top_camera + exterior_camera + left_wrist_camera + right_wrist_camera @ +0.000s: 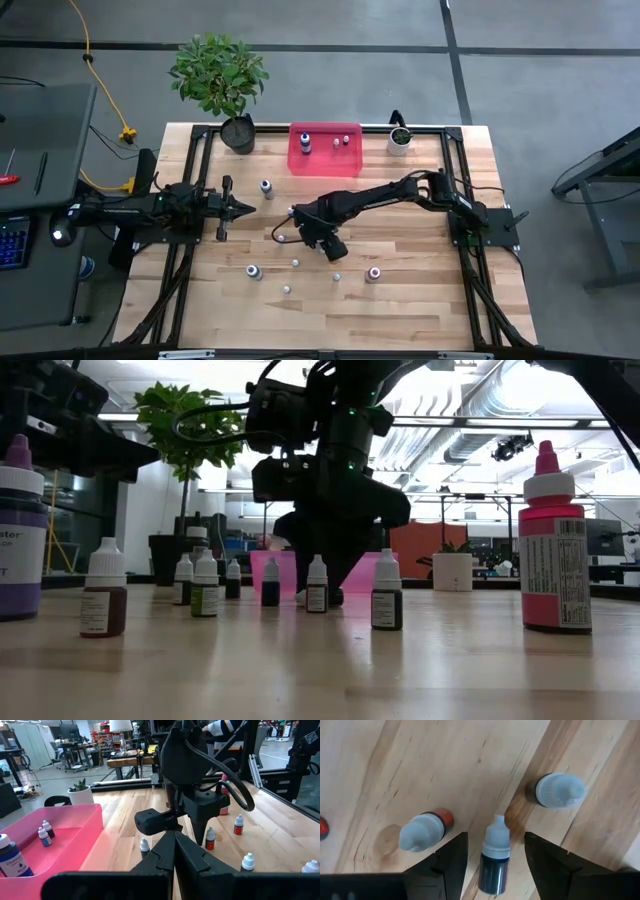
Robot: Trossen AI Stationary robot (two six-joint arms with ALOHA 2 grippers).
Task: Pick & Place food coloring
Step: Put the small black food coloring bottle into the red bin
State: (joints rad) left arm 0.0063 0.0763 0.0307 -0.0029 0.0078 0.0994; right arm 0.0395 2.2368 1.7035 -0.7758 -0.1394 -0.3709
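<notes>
The left arm lies along the left part of the table (420, 300), its left gripper (243, 208) pointing toward the middle; in the left wrist view its two dark fingers (200, 860) meet at their tips with nothing between them. Just beyond that tip stands a larger bottle with a blue body (266, 188), alone on the wood.

At the back edge, between a leafy potted plant (220, 75) and a small white plant pot (399, 140), sits a pink tray (350, 163); it holds a big blue bottle (305, 144) and two tiny bottles (338, 142) — the left wrist view shows the same three in the tray.

The right arm reaches in from the right side to the table's centre, and the right gripper (330, 243) points down over a cluster of tiny bottles; its wrist view shows the jaws parted, one tiny dark-bodied bottle (494, 855) standing between the fingers (447, 855), which are not touching it; a red-bodied bottle (424, 831) stands just beside it on one side and another white-capped one (556, 790) on the other.

The remaining food coloring is scattered across the front half of the table: a purple-bodied bottle (254, 272), whitish tiny ones (296, 263) near it, and a red-bodied bottle (374, 273) farther right — tall and pink-red (555, 550) in the low view.
</notes>
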